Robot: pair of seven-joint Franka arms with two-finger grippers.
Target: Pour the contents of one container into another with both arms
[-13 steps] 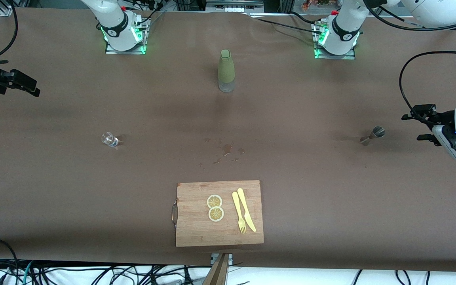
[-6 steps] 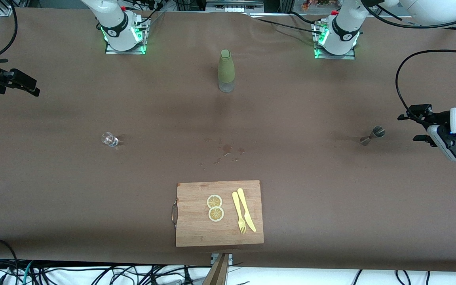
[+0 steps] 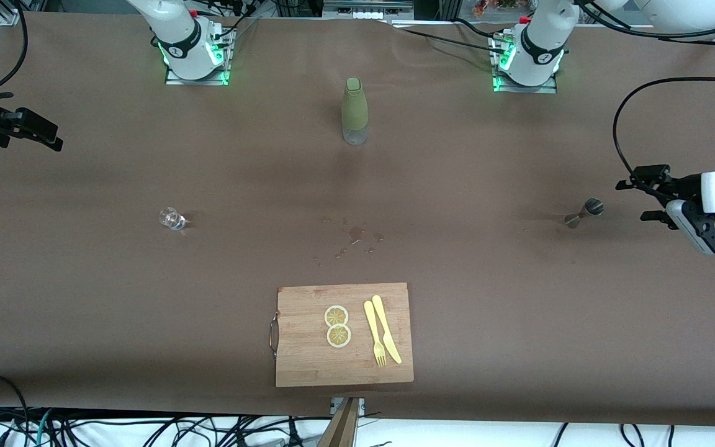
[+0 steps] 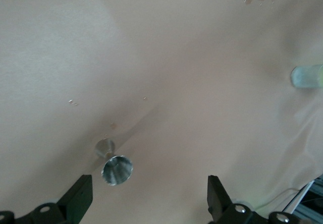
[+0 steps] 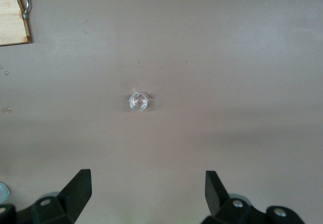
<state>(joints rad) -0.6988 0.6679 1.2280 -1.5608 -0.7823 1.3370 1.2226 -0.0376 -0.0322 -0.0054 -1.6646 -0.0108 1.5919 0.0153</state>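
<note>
We see the left gripper [image 3: 642,200] with fingers spread wide, empty, over the table's [image 3: 519,310] left-arm end, at 3 o'clock of the metal measuring cup [image 3: 583,213]. The right gripper [image 3: 35,131], also spread and empty, hangs over the right-arm end, at 10 o'clock of the small glass [image 3: 172,218]. A bottle [image 3: 354,110] stands between the bases.

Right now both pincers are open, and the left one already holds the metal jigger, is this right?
Not quite. The left pincer is open but holds nothing: the left wrist view shows the metal jigger standing on the table, untouched. The right pincer is open too.
</note>
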